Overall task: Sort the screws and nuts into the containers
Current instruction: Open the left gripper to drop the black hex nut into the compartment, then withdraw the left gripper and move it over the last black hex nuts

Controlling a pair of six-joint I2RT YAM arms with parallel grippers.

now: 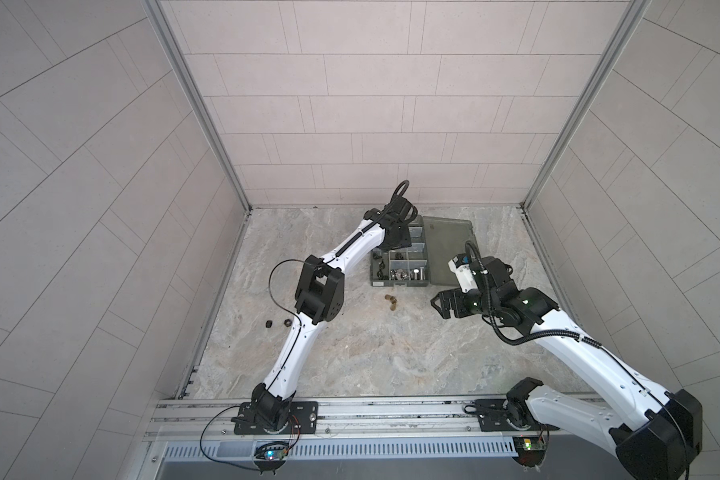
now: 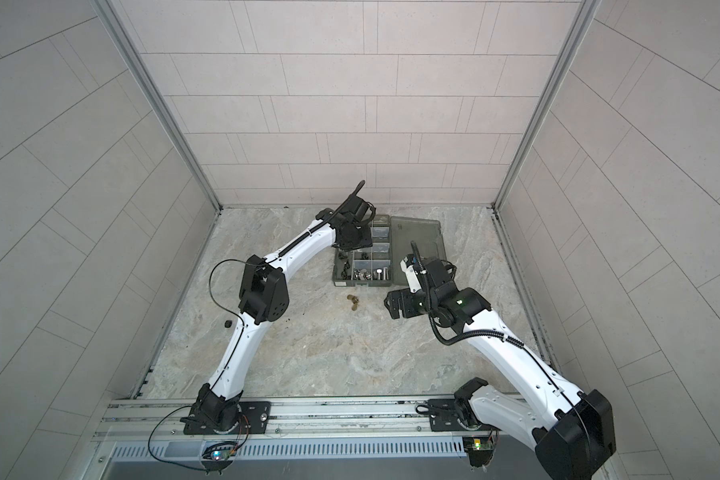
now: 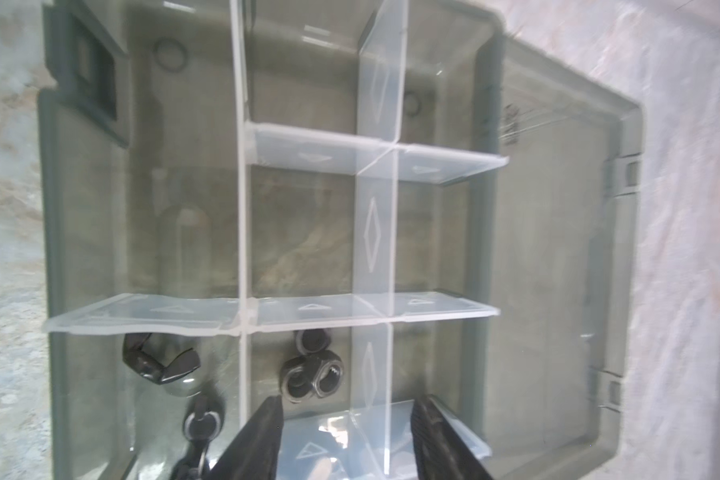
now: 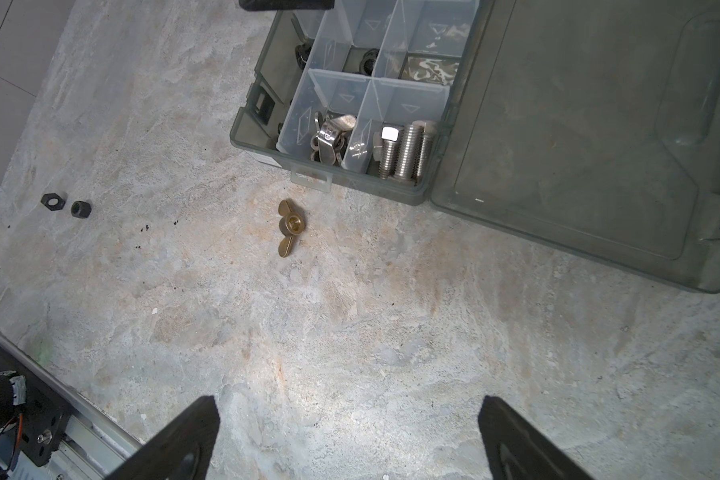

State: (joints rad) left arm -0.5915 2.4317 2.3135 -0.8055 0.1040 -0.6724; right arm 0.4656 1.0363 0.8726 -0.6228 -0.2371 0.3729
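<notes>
The smoky-grey organizer box (image 1: 400, 285) (image 2: 364, 284) lies open, and its containers are split by pale dividers (image 3: 375, 232). Three silver screws (image 4: 404, 149) lie in one near corner compartment, with silver wing nuts (image 4: 329, 139) in the one beside it. My left gripper (image 3: 348, 401) hangs open over the box with nothing between its fingers. Just past its tips lie black nuts (image 3: 312, 370), and a black wing nut (image 3: 161, 361) sits one compartment over. A brass wing nut (image 4: 289, 226) (image 1: 390, 302) lies on the table in front of the box. My right gripper (image 4: 348, 399) (image 1: 436, 305) is wide open and empty above bare table.
The hinged lid (image 1: 449, 249) (image 4: 578, 137) lies flat to the right of the box. Two black nuts (image 4: 65, 204) (image 1: 276, 323) rest on the table near the left arm's elbow. Walls enclose the table on three sides, and a metal rail (image 1: 350, 415) runs along the front.
</notes>
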